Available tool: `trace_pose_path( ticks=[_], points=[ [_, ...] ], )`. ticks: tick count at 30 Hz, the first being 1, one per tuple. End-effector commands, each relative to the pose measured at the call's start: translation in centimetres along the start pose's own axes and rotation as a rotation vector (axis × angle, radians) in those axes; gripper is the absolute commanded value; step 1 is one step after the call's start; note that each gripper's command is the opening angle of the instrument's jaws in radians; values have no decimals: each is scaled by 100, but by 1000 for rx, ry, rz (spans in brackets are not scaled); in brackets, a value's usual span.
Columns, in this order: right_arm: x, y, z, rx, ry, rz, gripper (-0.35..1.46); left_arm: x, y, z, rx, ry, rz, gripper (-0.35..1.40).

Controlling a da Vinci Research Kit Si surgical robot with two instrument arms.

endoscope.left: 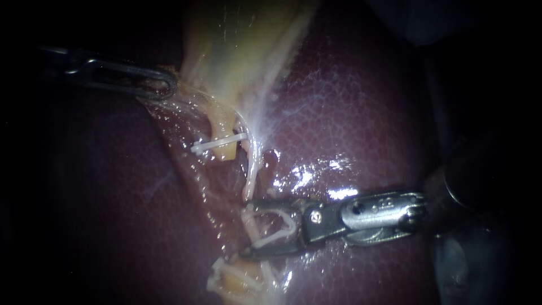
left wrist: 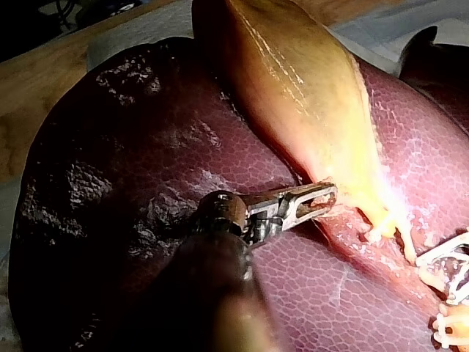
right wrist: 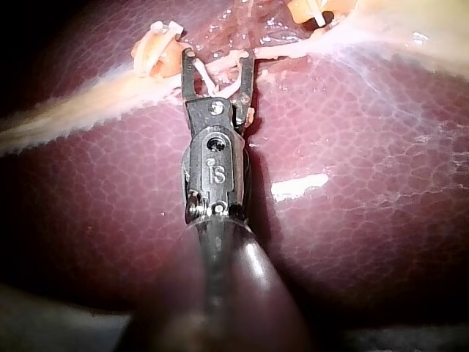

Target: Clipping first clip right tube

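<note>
Endoscope view, close on a dark red liver (endoscope.left: pixel 350 113) with the pale yellow gallbladder (endoscope.left: pixel 248 45) hanging down from the top centre of the frame. Your left instrument (endoscope.left: pixel 166 85) enters from the upper left. Its claw is clenched on the gallbladder's lower fringe and draws the thin membrane sideways, which appears to be what spreads the tubes below it apart and keeps them taut. Your right instrument (endoscope.left: pixel 254 227) enters from the right edge and lies low in the frame. Its claw is spread wide and carries an open clip (endoscope.left: pixel 282 226), white, with one leg seated against each jaw. The right tube (endoscope.left: pixel 252 166), a thin pale strand, runs down from the gallbladder at centre frame and seems to pass between the jaws near their tips, so the open clip straddles it but has not been pressed closed. Just left of it is the left tube (endoscope.left: pixel 223 127), a short orange stump with a shut clip (endoscope.left: pixel 217 144) across it. A second clip (endoscope.left: pixel 217 277) sits on another stump at the bottom edge. The right wrist view confirms the pale strand crossing between the open jaws. The left wrist view shows the left claw closed on tissue at the gallbladder's edge, with the wooden counter (left wrist: pixel 37 110) beyond the liver.
</note>
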Motion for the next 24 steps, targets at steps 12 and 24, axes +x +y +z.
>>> trace_pose_path(
  ticks=[12, 24],
  points=[
    [45, -22, -34, 16, 16, 20, 49, 0, 0, 0, 0, 0, 0, -35],
    [61, -19, -81, 18, 19, 83, 48, 0, 0, 0, 0, 0, 0, -35]
  ],
)
